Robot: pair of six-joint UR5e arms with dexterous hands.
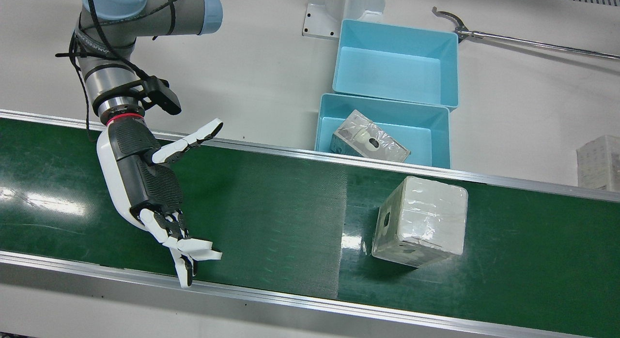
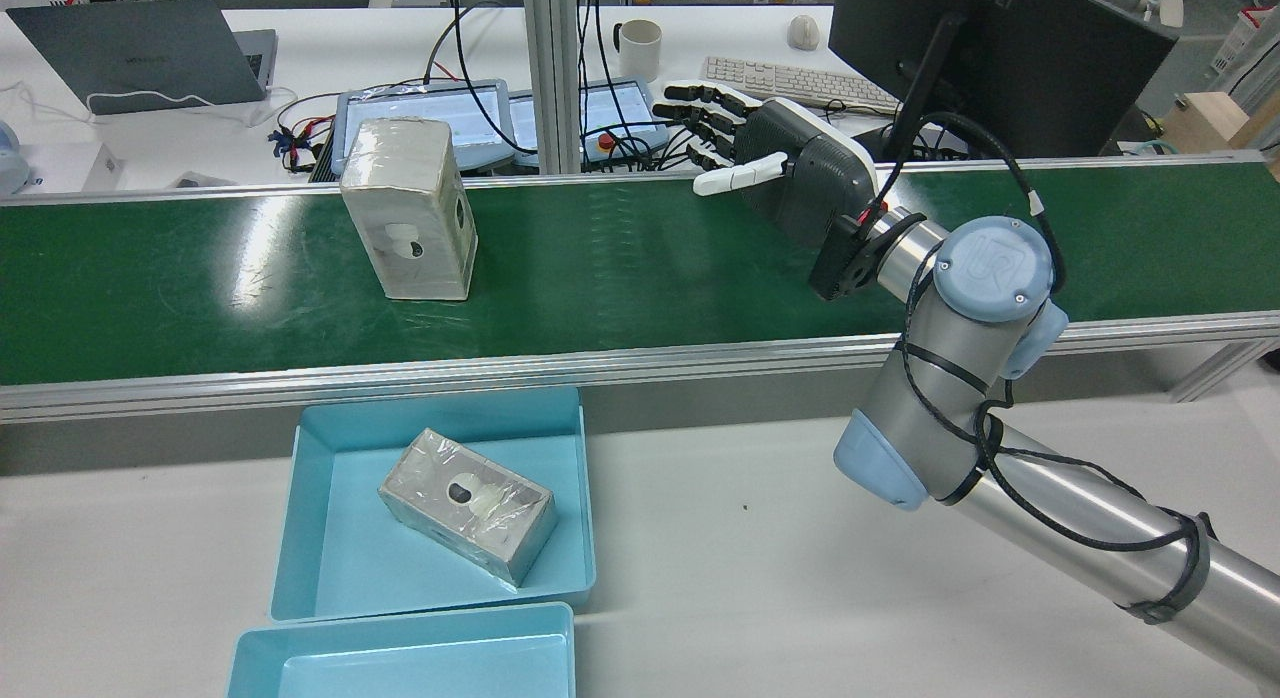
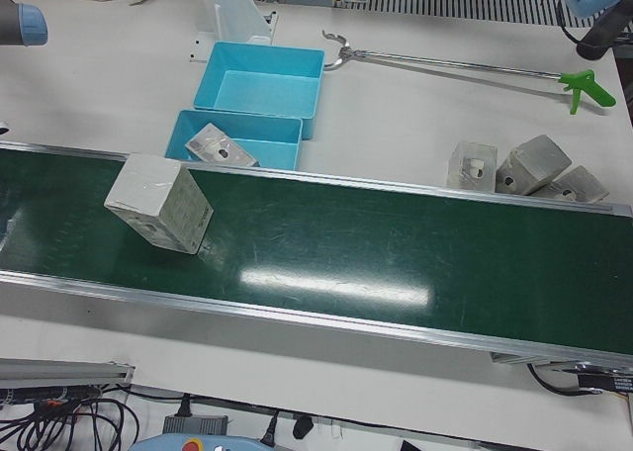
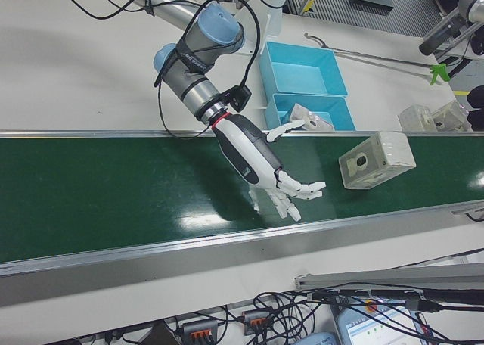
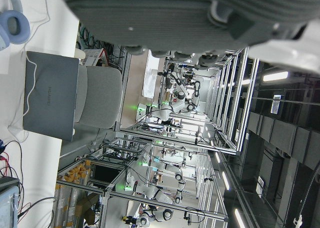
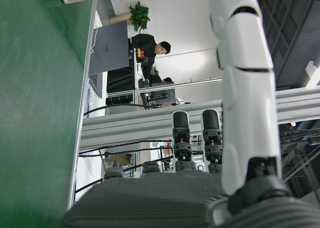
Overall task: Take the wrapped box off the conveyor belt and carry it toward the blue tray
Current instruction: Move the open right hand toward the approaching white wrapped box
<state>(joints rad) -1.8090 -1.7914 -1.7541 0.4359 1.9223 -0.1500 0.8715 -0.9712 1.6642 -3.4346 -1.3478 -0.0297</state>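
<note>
While positioned at left of the front view with fingers [image 1: 191, 253] spread apart and empty, right hand [image 1: 150, 183] hovered over conveyor belt [image 1: 271, 217], well apart from wrapped box [image 1: 420, 221] at centre right. Risked a slipping grasp on glossy film, or toppling the tilted box. Appeared pale, film-wrapped, with a dark round hole. Stood just beside blue tray [image 1: 323, 125]. Left hand state: empty; cannot tell whether open or raised.
</note>
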